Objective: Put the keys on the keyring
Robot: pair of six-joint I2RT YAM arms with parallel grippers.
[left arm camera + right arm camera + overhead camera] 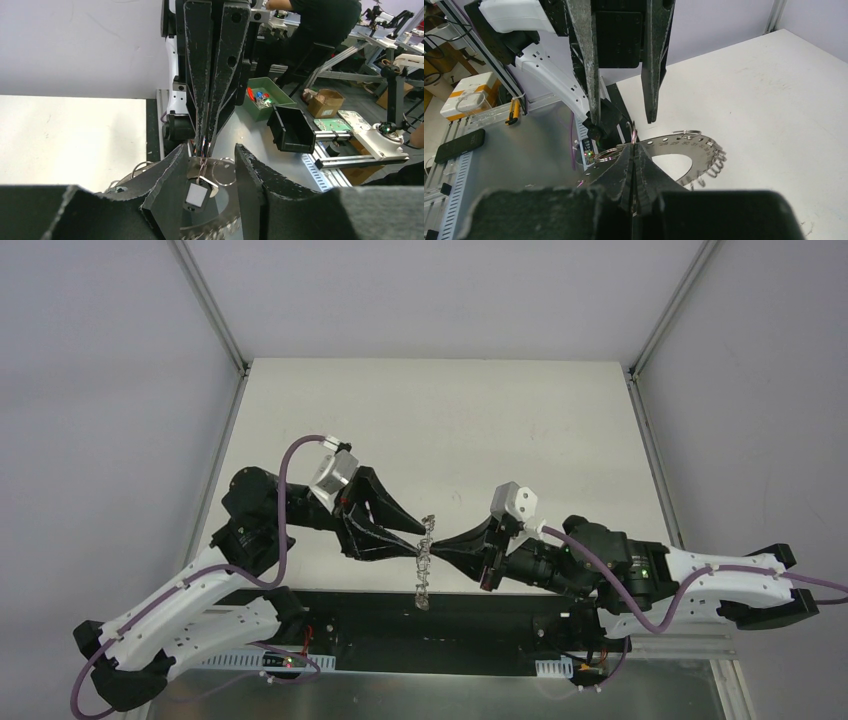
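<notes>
Nearby, green bin (262, 112) behind right gripper (202, 154) pinching keyring (689, 145).

Place: robotics lab
Cell: white table (450, 420), aluminium frame posts (205, 300)
Beyond: green parts bin (262, 81), cardboard box (325, 102), another arm rig (392, 80), person at bench (325, 15)

I have both arms bent inward with their grippers nose to nose, tips almost touching. My left gripper (421, 535) has its fingers spread apart, and my right gripper (440, 545) is pinched tight on the keyring (696, 150).
</notes>
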